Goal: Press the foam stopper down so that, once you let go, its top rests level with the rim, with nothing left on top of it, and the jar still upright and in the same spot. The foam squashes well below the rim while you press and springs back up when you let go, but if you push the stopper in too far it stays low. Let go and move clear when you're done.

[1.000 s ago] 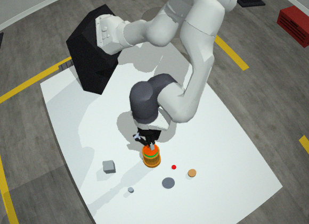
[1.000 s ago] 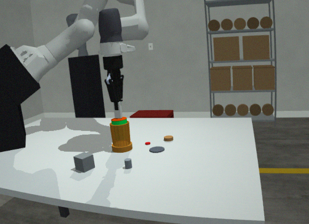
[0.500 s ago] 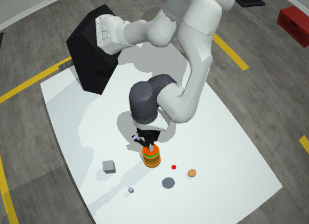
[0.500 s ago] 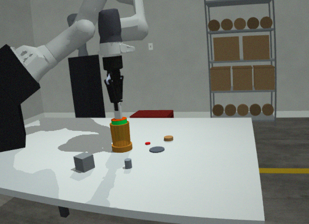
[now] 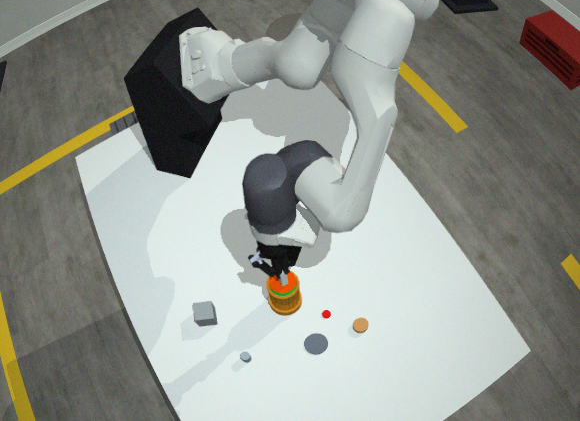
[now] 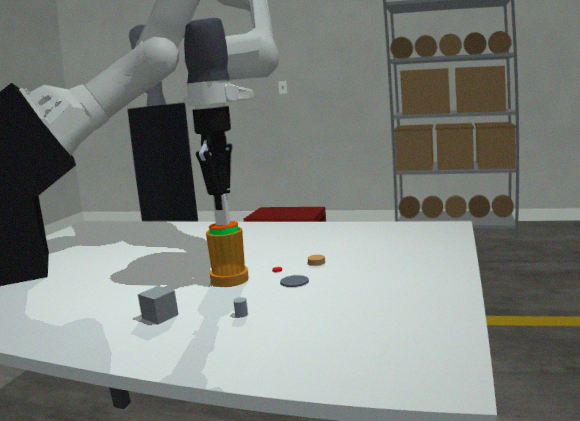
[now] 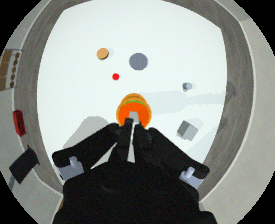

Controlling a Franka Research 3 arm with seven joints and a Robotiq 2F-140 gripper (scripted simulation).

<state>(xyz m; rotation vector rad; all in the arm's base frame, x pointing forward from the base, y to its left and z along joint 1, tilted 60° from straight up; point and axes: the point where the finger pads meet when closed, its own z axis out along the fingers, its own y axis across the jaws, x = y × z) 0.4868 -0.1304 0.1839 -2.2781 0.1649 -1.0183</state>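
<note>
An orange ribbed jar [image 5: 285, 300] [image 6: 227, 257] stands upright on the white table [image 5: 425, 265] [image 6: 390, 295]. Its rim is a green ring. An orange-red foam stopper [image 5: 278, 287] [image 6: 223, 226] [image 7: 133, 104] sits in the mouth and stands a little above the rim. My gripper [image 5: 285, 279] [image 6: 222, 216] [image 7: 132, 117] is shut and empty. It points straight down, with its fingertips touching the top of the stopper near its middle.
A grey cube [image 5: 204, 313] [image 6: 158, 305] lies left of the jar. A small grey cylinder [image 5: 245, 356] [image 6: 240, 307], a flat dark grey disc [image 5: 316, 343] [image 6: 294, 281], a small red dot [image 5: 326, 313] [image 6: 277, 269] and a tan disc [image 5: 360, 325] [image 6: 316, 259] lie to the front and right.
</note>
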